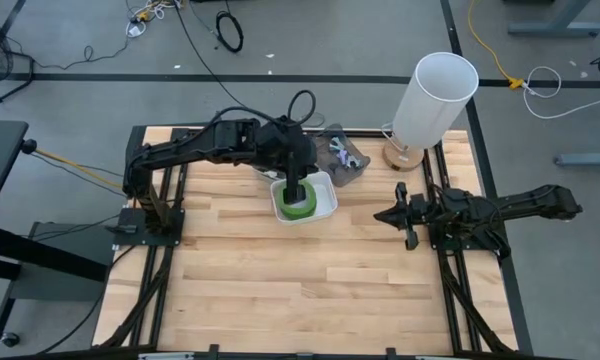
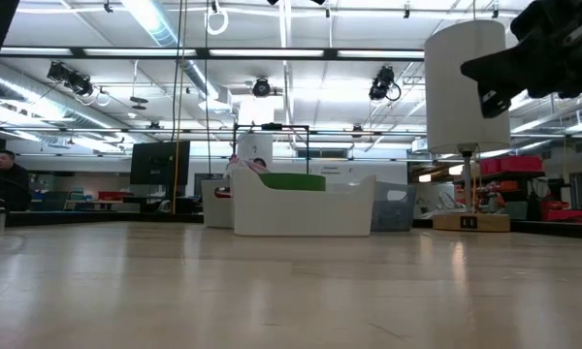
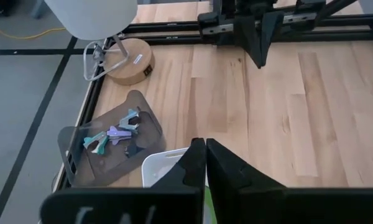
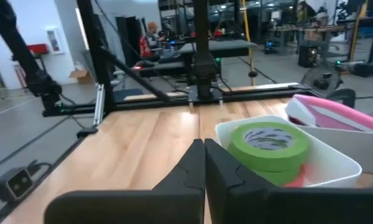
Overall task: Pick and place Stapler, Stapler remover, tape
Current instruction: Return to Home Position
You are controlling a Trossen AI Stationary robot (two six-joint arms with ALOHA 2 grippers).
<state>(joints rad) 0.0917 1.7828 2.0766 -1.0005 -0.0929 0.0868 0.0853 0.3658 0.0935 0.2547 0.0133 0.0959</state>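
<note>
Showing the right gripper [image 4: 204, 146] pressed together, waiting above the right side of the desk [image 1: 280, 290]. Farther in, seeing green tape [image 4: 270, 144] stacked in the white bin [image 2: 301, 215], the left gripper [image 3: 205, 146] hanging high over it, closed tight, pinching nothing. Beyond, noting a lamp [image 1: 430, 100] standing at the far edge.

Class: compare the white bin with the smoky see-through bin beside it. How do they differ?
The white bin is opaque; the smoky bin is see-through. The white bin holds green tape; the smoky bin holds small staple removers. The left gripper hangs over the white bin, not the smoky one. Both sit on the wooden table.
</note>
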